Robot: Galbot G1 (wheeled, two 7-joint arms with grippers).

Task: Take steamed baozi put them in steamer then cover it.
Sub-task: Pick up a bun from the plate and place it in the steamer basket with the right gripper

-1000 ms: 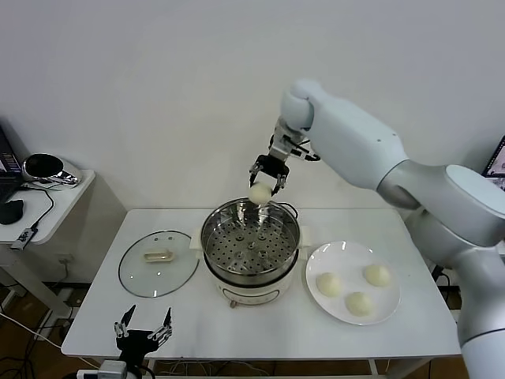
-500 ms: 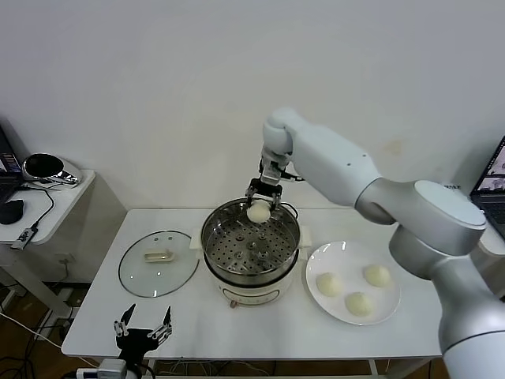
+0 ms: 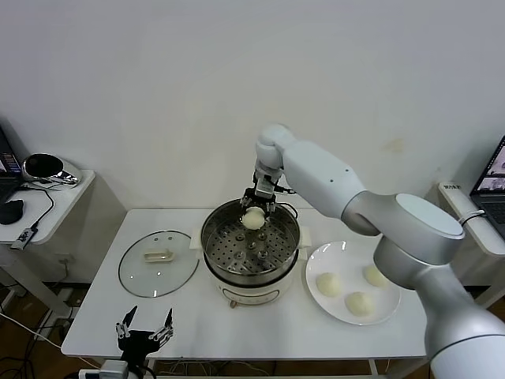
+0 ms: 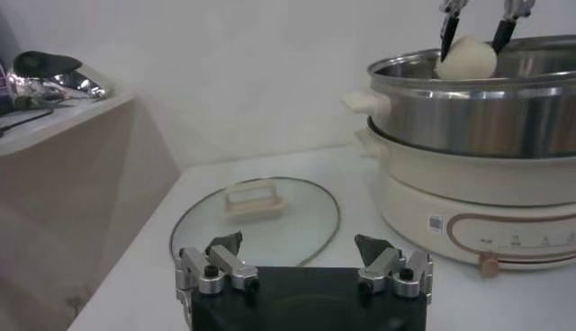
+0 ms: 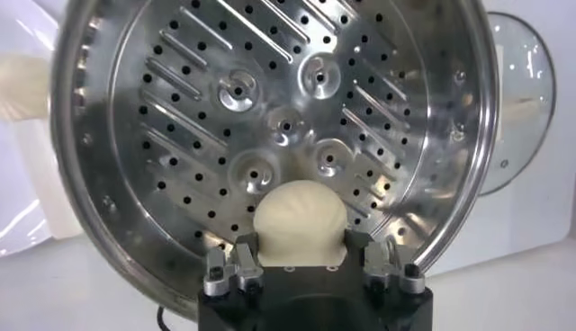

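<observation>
Right tool (image 3: 254, 207) – baozi (image 3: 253, 219) above steamer (image 3: 237, 272) rim

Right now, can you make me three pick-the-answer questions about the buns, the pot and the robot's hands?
1. Where is the glass lid?
A. on the steamer
B. flat on the table, on the robot's left of the steamer
C. on the plate

2. How many baozi lie on the white plate?
A. one
B. three
C. five

3. What is the right gripper doing?
A. holding a baozi over the steamer
B. hanging empty
C. gripping the lid

Answers:
1 B, the lid rests on the table beside the steamer.
2 B, three buns sit there.
3 A, its fingers clamp one baozi above the perforated tray; the left gripper waits open near the table's front edge.
</observation>
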